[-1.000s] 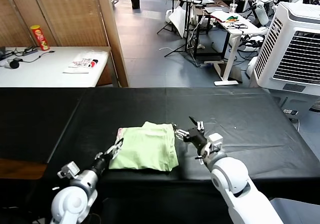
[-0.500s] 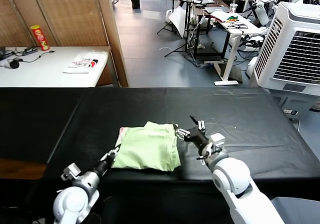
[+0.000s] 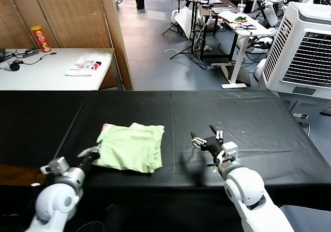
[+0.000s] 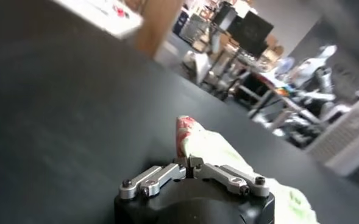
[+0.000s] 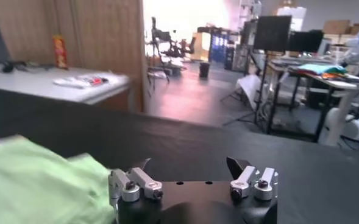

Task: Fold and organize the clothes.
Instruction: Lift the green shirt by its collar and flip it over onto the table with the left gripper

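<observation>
One folded shirt [image 3: 130, 148] on the black counter [image 3: 258, 118], left of centre.
I see the left gripper [image 3: 92, 153] pinched shut on its near-left edge; the right gripper [image 3: 206, 139], well apart to the right, jaws wide open, holds nothing.

- i see the black table [image 3: 269, 118] bare across its far strip and right half; a gripper could pass there freely.
- the folded shirt [image 3: 131, 146] lies left of centre and blocks that patch.
- my left gripper [image 3: 92, 153], clamped on the shirt's near left edge, fills the near left corner.
- my right gripper [image 3: 206, 140], jaws wide, sits apart from the shirt, with an open lane of table between.
</observation>
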